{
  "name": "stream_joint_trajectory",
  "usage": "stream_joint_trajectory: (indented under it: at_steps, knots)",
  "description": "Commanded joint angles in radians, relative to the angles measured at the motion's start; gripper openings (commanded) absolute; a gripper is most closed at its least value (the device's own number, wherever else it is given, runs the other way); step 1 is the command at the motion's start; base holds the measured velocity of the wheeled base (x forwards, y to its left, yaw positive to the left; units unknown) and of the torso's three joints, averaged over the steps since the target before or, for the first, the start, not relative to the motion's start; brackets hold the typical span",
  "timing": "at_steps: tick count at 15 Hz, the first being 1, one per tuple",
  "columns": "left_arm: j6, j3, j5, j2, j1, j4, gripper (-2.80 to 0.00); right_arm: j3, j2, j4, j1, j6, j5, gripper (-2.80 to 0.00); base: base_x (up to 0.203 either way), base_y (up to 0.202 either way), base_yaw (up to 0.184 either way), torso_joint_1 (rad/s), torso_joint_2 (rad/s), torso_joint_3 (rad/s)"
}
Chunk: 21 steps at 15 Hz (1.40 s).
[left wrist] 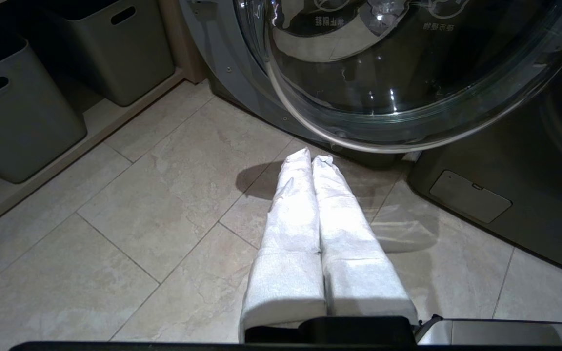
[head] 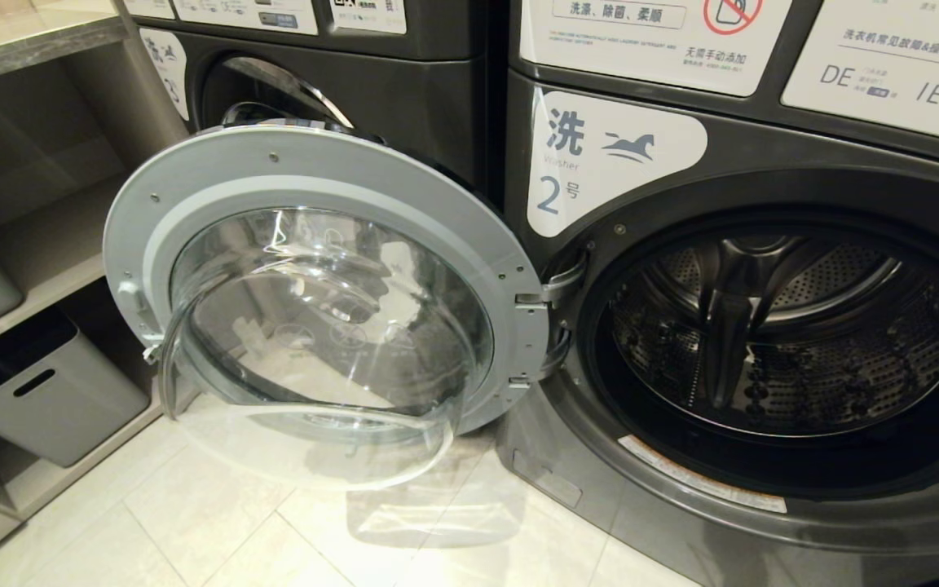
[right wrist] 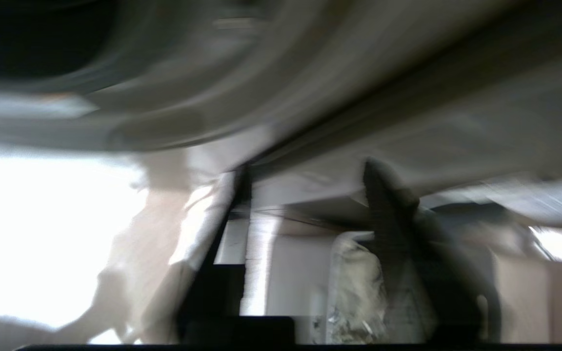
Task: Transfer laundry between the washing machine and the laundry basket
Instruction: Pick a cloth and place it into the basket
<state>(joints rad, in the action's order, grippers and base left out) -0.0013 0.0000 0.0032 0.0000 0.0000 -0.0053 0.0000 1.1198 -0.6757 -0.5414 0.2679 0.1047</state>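
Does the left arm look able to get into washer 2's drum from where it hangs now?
Probably not directly: the left gripper hangs over the floor tiles, and the open door stands between it and the drum.

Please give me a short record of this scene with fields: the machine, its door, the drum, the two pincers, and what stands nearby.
machine: front-loading washing machine, dark grey, marked 2
door: door swung fully open to the left on its hinge
drum: drum shows no laundry in the part that is seen
left pincer: left pincer shut, empty, above the floor beside the door
right pincer: picture too blurred to tell its state
nearby: grey bins on low shelves at the left
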Motion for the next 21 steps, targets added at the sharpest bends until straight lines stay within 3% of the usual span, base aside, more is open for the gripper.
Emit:
stream_joint_trajectory:
  at_steps: [1, 8, 9, 12, 17, 21]
  knots:
    - [0.0, 0.0, 0.0, 0.0, 0.0, -0.001, -2.8, 0.04, 0.013, 0.015, 0.111, 0.002, 0.001, -2.8, 0.0, 0.0, 0.0, 0.0, 0.0, 0.0]
    - [0.0, 0.0, 0.0, 0.0, 0.0, -0.001, -2.8, 0.04, -0.017, 0.089, 0.642, -0.036, 0.018, -2.8, 0.0, 0.0, 0.0, 0.0, 0.0, 0.0]
    - [0.0, 0.0, 0.0, 0.0, 0.0, -0.001, -2.8, 0.04, -0.065, 0.089, 0.686, -0.051, 0.026, -2.8, 0.0, 0.0, 0.0, 0.0, 0.0, 0.0]
    - [0.0, 0.0, 0.0, 0.0, 0.0, -0.001, -2.8, 0.04, -0.275, 0.093, 0.735, -0.069, 0.035, -2.8, 0.0, 0.0, 0.0, 0.0, 0.0, 0.0]
    - [0.0, 0.0, 0.0, 0.0, 0.0, -0.001, -2.8, 0.04, -0.657, 0.189, 0.748, -0.078, 0.035, -2.8, 0.0, 0.0, 0.0, 0.0, 0.0, 0.0]
    - [0.0, 0.0, 0.0, 0.0, 0.0, -0.001, -2.8, 0.04, -0.804, 0.229, 0.61, -0.073, 0.002, -2.8, 0.0, 0.0, 0.0, 0.0, 0.0, 0.0]
